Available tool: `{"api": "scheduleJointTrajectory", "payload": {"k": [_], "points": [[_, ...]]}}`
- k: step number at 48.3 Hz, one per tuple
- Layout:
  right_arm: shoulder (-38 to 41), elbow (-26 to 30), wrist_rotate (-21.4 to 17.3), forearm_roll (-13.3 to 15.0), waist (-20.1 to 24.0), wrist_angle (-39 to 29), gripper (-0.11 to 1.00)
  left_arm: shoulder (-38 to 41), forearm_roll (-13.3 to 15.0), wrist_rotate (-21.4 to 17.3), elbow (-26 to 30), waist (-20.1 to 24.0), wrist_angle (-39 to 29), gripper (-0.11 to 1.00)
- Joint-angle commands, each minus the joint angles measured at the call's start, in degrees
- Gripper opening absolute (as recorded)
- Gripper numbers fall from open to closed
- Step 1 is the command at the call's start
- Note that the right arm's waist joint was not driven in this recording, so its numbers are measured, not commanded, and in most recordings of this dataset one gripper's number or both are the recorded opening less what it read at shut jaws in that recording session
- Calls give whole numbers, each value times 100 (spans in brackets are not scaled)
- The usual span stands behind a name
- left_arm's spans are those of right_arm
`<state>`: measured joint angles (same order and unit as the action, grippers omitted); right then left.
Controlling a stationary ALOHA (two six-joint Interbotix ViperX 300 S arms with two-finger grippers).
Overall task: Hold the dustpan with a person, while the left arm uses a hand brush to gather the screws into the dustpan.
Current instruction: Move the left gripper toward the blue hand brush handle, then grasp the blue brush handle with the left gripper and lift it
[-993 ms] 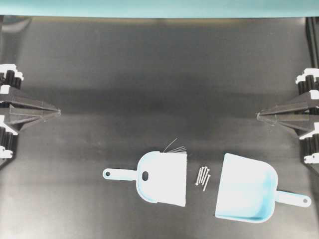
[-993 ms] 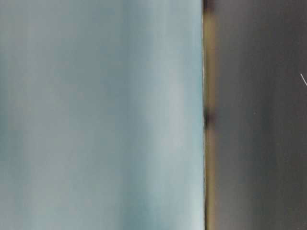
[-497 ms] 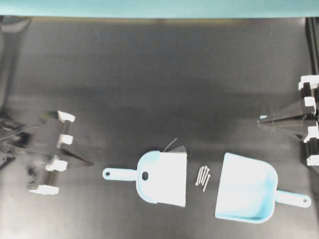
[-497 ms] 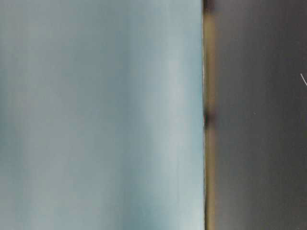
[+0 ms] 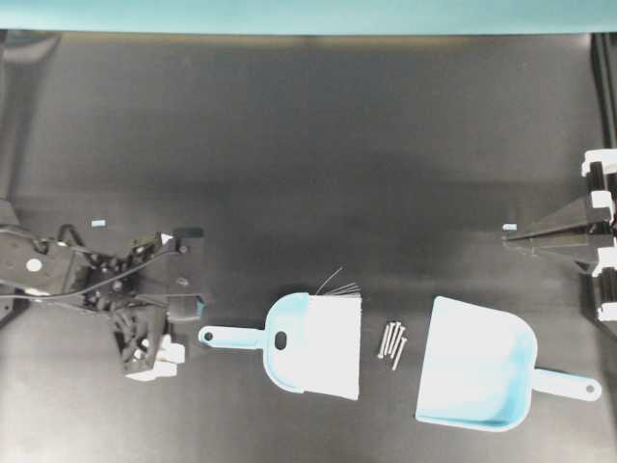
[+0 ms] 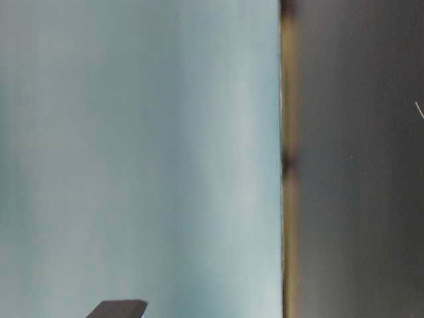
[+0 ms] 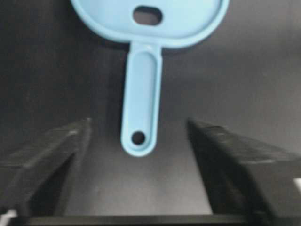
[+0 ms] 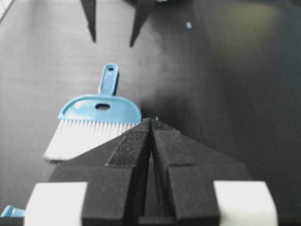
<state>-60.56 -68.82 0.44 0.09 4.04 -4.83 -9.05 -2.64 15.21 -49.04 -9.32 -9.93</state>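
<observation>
Dustpan (image 5: 475, 374) lies low on the right of the black table (image 5: 308, 145) in the overhead view, mouth facing nine o'clock, handle pointing to three o'clock. Just beside that mouth sit the screws (image 5: 392, 343), a tight little cluster, with the hand brush (image 5: 313, 344) on their far side, bristles toward them, apart from them.

Left arm (image 5: 87, 280) is the nearer one, and its gripper (image 5: 191, 270) stands wide open with nothing in it. The brush's long axis runs nine to three, and the looped handle tip points at nine o'clock, straight toward that gripper. From the left wrist view the handle (image 7: 140, 101) lies at twelve o'clock, centred between the spread jaws, not yet between them.

Right gripper (image 5: 508, 234) waits at the right edge, jaws pressed together, empty, up at about one o'clock from the dustpan.

No person's hand is in view. No brand, label or writing is readable anywhere.
</observation>
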Motion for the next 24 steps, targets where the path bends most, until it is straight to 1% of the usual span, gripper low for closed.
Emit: {"api": "scheduleJointTrajectory", "payload": {"k": [1, 2, 5, 10, 12, 19, 24], "points": [[26, 18, -44, -18, 0, 26, 0, 79, -26, -149, -97, 35, 694, 88], [26, 18, -44, -26, 0, 26, 0, 105, -26, -176, -158, 53, 905, 89], [26, 9, -44, -18, 0, 26, 0, 229, -35, -211, -396, 123, 1652, 87], [26, -18, -44, -18, 0, 26, 0, 466, -26, -237, -624, 158, 2540, 88], [26, -26, -53, -18, -9, 35, 0, 589, -26, -246, -677, 158, 2795, 88], [26, -53, -53, -18, -9, 35, 0, 1116, -35, -264, -642, 132, 3243, 88], [18, -97, -62, -26, 0, 44, 0, 1441, -26, -299, -519, 18, 3445, 88]]}}
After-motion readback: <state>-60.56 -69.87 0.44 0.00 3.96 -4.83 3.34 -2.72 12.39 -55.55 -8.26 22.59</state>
